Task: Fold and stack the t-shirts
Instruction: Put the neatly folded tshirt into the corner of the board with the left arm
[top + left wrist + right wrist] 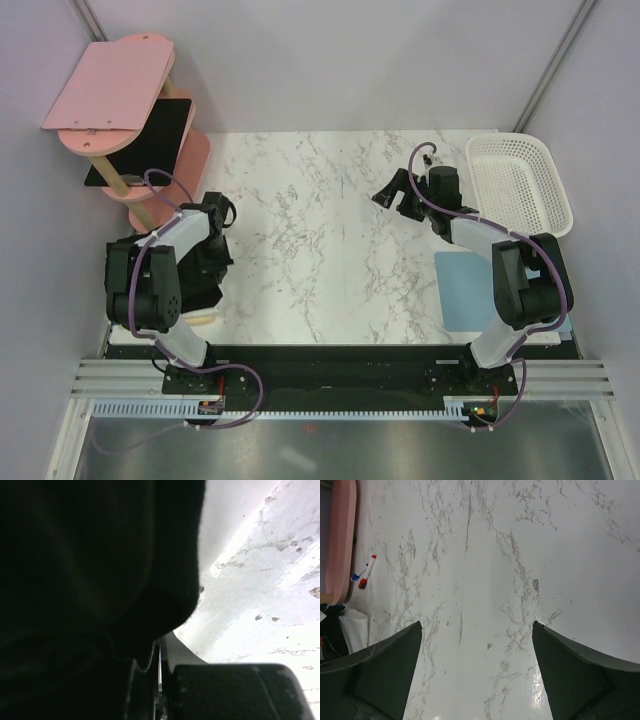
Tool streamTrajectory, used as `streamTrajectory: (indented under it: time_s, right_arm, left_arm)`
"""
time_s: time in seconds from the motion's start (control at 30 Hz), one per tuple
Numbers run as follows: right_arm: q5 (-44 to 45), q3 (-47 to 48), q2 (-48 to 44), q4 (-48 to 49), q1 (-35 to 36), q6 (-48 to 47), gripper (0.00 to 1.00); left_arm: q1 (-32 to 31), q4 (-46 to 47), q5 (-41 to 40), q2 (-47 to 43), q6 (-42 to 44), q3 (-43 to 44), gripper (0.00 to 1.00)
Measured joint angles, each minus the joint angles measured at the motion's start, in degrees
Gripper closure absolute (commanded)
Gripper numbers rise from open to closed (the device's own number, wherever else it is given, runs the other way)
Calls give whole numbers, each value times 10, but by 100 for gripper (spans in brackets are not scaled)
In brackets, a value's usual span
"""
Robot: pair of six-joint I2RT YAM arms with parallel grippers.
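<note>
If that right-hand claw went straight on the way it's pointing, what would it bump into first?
The right gripper would probably meet the marble tabletop first; nothing shows in between.

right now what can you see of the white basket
The white basket is rectangular plastic with rounded corners, a flared rim and perforated walls and floor. It sits upright at the far right corner of the table, nothing visible inside. The light blue mat lies nearer the arms, apart from it; the open right gripper is to its left, not touching.

Bright light, glare on tabletop (pixel 485 580)
</note>
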Motion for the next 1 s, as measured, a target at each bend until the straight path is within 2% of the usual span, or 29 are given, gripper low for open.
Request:
streamTrajectory:
  time_s: [0.13, 0.2, 0.23, 0.27, 0.33, 0.57, 0.7, 0.87, 1.0]
  right_arm:
    - [-2, 0, 0, -2, 0, -1, 2]
    - [-3, 0, 0, -7, 0, -5, 2]
    - [-2, 0, 0, -10, 0, -7, 2]
    - [-2, 1, 0, -14, 0, -10, 2]
    - [1, 5, 0, -30, 0, -19, 2]
    - [18, 26, 0, -66, -2, -50, 2]
    - [19, 26, 0, -76, -14, -59, 2]
    - [24, 27, 0, -87, -53, -71, 2]
    - [70, 33, 0, -112, -72, -95, 2]
  left_arm:
    - [-5, -2, 10, 0, 14, 2, 96]
    - [-15, -8, 11, 0, 20, 9, 76]
    - [-21, -11, 11, 0, 23, 16, 61]
    - [-29, -13, 11, -1, 27, 26, 25]
    - [-49, -15, 10, -5, 35, 49, 2]
    - [-125, 11, 20, -58, 40, 141, 0]
    - [-140, 57, 51, -59, 42, 173, 0]
    - [-149, 115, 88, -22, 43, 192, 0]
    - [-153, 156, 96, 35, 47, 233, 0]
